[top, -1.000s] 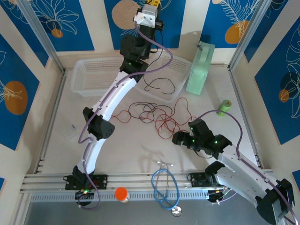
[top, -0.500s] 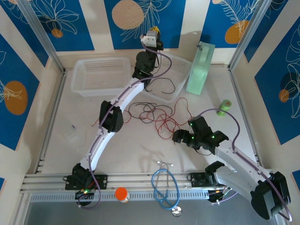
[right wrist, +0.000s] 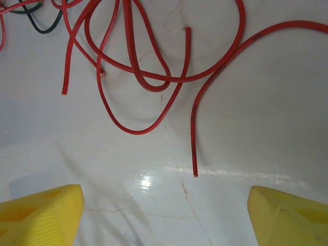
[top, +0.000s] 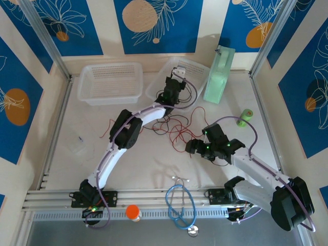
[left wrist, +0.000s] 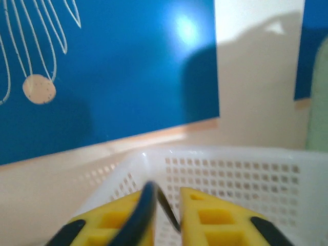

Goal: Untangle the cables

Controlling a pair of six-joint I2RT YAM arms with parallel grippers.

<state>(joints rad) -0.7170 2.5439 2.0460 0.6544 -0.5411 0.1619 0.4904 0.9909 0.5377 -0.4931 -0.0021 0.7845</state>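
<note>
Your left jaws, barely parted round the black cable (left wrist: 146, 205), may drop it into the basket (left wrist: 230, 174); your right jaws are spread wide.

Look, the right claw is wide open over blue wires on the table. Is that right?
Not quite: the wires under the right claw are red, not blue, as the right wrist view shows. The claw is wide open over them on the table.

Seeing left gripper (top: 177, 77) over right-hand basket (top: 199, 65), black cable loops (top: 188, 95) in it. Red cables (top: 171, 128) sprawled mid-table, right gripper (top: 189, 147) just beside them. Blue stethoscope (top: 179, 205) at near edge.
</note>
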